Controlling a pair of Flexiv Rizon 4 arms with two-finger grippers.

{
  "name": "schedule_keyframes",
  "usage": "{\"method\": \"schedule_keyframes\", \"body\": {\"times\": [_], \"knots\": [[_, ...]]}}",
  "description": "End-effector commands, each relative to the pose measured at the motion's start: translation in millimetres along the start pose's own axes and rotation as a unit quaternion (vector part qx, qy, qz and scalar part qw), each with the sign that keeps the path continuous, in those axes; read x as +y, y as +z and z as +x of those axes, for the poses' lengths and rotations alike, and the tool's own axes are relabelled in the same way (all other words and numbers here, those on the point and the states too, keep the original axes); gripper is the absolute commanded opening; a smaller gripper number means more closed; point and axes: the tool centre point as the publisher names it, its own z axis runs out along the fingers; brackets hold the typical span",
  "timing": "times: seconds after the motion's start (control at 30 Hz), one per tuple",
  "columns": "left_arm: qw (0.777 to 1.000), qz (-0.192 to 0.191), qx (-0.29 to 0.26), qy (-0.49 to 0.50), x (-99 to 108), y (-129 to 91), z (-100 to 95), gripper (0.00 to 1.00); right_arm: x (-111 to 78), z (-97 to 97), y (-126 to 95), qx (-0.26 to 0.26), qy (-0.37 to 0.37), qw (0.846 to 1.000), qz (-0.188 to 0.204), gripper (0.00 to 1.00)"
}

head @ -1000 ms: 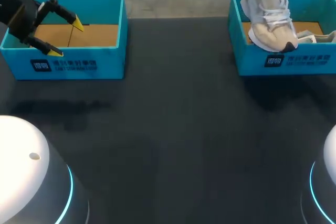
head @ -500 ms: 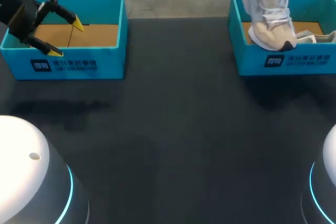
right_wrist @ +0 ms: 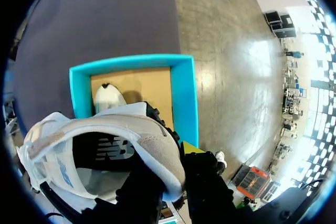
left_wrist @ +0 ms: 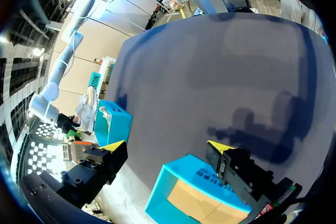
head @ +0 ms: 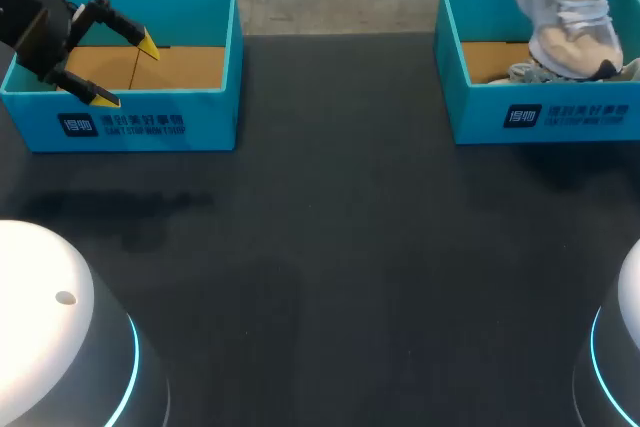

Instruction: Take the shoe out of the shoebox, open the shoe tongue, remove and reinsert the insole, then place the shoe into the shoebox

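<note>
A white and beige sneaker (head: 570, 25) hangs toe-down over the far right part of the right blue shoebox (head: 540, 117). My right gripper (right_wrist: 169, 167) is shut on its heel collar (right_wrist: 157, 145); one yellow fingertip (right_wrist: 191, 147) shows outside the heel, and the other is hidden by the shoe. Under the held sneaker (right_wrist: 100, 145) lies a second shoe (right_wrist: 109, 98) on the box's cardboard floor. My left gripper (head: 126, 74) hangs open and empty over the left blue box (head: 150, 125). The left wrist view has that open gripper (left_wrist: 167, 147) above the box's near wall (left_wrist: 202, 174).
The second shoe (head: 522, 74) lies low along the right box's front wall. The left box's cardboard floor (head: 175, 67) is bare. Dark tabletop (head: 330, 247) stretches between and in front of the two boxes. My arm bases (head: 60, 337) sit at the near corners.
My right gripper has carried the sneaker to the right and farther back over the right box. The left arm has kept still.
</note>
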Motion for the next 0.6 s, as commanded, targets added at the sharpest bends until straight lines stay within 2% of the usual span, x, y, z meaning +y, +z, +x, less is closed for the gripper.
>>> {"method": "schedule_keyframes", "body": {"times": [0.03, 0.2, 0.33, 0.6], "knots": [[1.0, 0.0, 0.002, 0.0, 1, 0, -0.7, 1.0, -19.4, -10.4, 8, 0.005, 0.007, 1.0, 0.005, 0.0], [1.0, 0.0, 0.002, 0.0, 1, 0, -0.7, 1.0, -45.8, -17.0, 20, 0.012, 0.032, 0.999, 0.023, 0.0], [1.0, 0.0, 0.002, 0.0, 1, 0, -0.7, 1.0, -64.2, -20.2, 33, 0.021, 0.049, 0.998, 0.021, 0.0], [1.0, 0.0, 0.002, 0.0, 1, 0, -0.7, 1.0, -98.5, -25.2, 55, 0.041, 0.097, 0.993, 0.058, 0.0]]}}
